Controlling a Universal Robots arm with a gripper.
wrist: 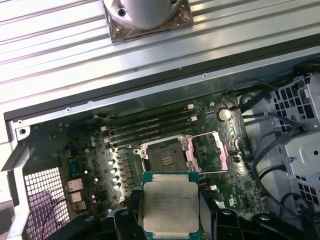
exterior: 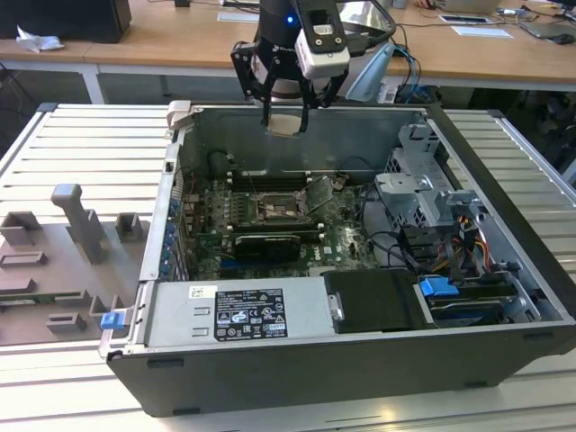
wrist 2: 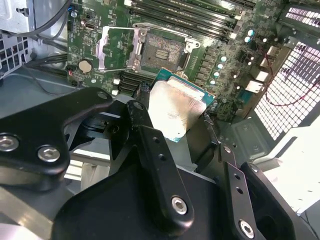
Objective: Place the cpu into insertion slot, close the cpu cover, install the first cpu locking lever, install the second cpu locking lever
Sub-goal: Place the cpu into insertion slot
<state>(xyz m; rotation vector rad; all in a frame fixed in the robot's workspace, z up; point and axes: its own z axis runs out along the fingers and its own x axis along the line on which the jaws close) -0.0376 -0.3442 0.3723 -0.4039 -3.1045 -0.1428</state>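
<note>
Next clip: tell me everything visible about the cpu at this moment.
The cpu is a small flat square chip, a pale silvery metal lid on a green board. The hand pinches it at two opposite edges. It hangs in the air above the motherboard, apart from the empty slot, touching nothing else.

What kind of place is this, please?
Probably a robotics lab or test workshop: the gripper holds the cpu over an open computer case on a slatted metal table, grey fixtures lie beside it, and office desks stand behind.
</note>
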